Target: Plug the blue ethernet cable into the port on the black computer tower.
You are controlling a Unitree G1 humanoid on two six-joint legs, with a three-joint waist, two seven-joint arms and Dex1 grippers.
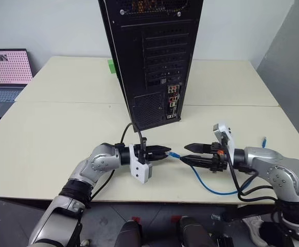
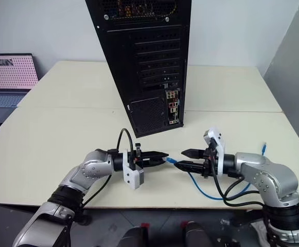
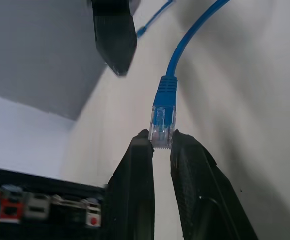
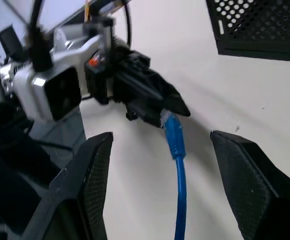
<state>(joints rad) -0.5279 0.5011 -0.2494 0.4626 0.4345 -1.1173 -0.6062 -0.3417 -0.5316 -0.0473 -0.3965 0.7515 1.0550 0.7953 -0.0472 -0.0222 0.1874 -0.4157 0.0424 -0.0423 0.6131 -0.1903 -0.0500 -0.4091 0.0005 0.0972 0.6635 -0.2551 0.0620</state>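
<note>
Fingers: Black fingers (image 3: pixel 145 175) of the left gripper (image 1: pixel 164 153) are pinched tight on the clear plug at one end of the blue ethernet cable (image 1: pixel 211 186), while the right gripper (image 1: pixel 191 154) faces it with jaws spread wide and nothing between them.

Hold: Only the tip of the plug sits between the left pads, so most of the connector juts out past the fingertips toward the right gripper; this reads as a handover grip, leaving the plug body free.

Cable: From the plug the cord runs right below the two open right fingers (image 4: pixel 87 180), touching neither, then loops along the near edge of the table (image 1: pixel 62 128); its other end lies near the table's right edge.

Grippers: Both point inward, tip to tip, low over the near middle of the table, the right one just beside the plug but apart from it.

Tower: The black computer tower (image 1: pixel 152 56) stands upright farther back at centre, rear panel turned toward the robot so the connectors can be reached.

Port: The port (image 1: pixel 173 103) sits in the colourful connector cluster low on the right of that panel, well apart from the plug.

Stage: Judged from this, the plug is secured but not yet aimed at the socket; it points sideways, not at the tower.

Background: A laptop (image 1: pixel 5 72) sits open at far left.
</note>
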